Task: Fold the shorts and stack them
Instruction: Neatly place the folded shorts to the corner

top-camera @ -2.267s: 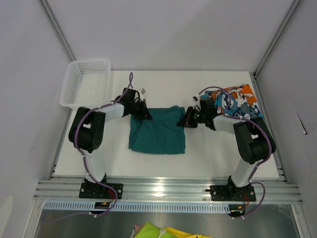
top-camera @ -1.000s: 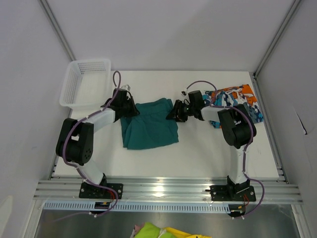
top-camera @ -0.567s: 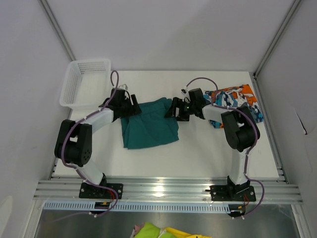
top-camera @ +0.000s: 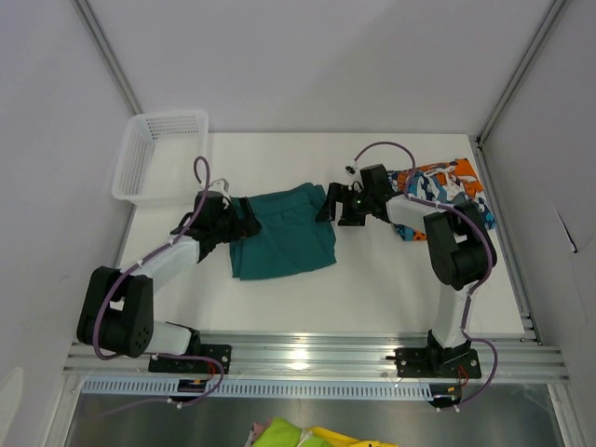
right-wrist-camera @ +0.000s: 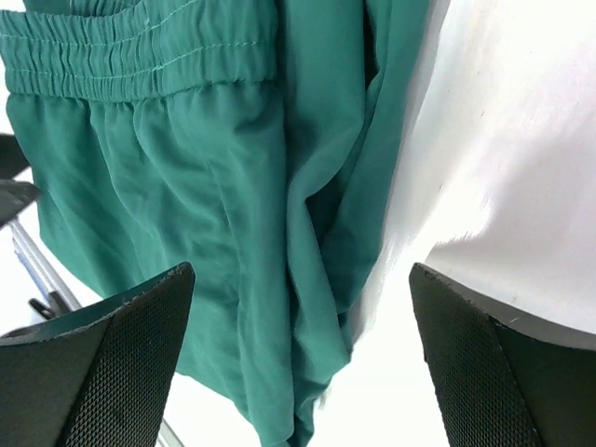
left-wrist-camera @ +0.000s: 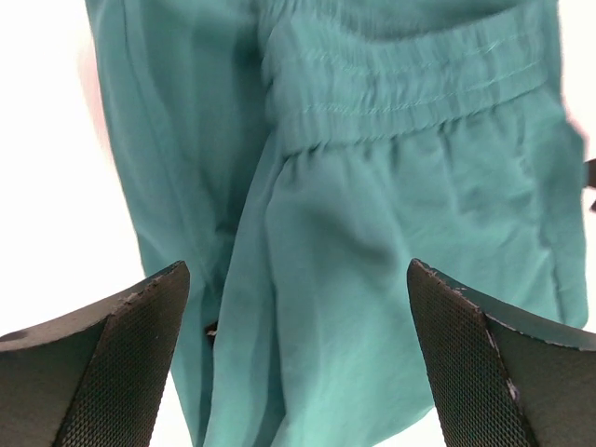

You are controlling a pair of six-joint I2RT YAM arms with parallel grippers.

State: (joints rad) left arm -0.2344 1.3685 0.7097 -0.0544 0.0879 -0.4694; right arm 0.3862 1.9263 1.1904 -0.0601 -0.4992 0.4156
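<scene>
The plain teal-green shorts [top-camera: 284, 233] lie folded in the middle of the white table, waistband toward the back. My left gripper [top-camera: 244, 221] is open at their left edge, and in the left wrist view the gripper [left-wrist-camera: 295, 268] hovers over the shorts [left-wrist-camera: 391, 186] with its jaws wide apart and nothing held. My right gripper [top-camera: 328, 203] is open at the shorts' upper right corner. From the right wrist, the gripper [right-wrist-camera: 303, 270] straddles the right edge of the shorts [right-wrist-camera: 186, 186] without gripping it. The patchwork-print shorts [top-camera: 449, 191] lie folded at the back right, behind the right arm.
A white mesh basket [top-camera: 158, 154] stands at the back left corner of the table. Bare white table [right-wrist-camera: 494, 140] shows to the right of the teal shorts. Metal frame posts run along both sides, and a rail lies at the near edge.
Both grippers have opened and let go of the teal shorts. The left arm has drawn back to the left and nearer; the right gripper has barely shifted. The shorts stay folded.
</scene>
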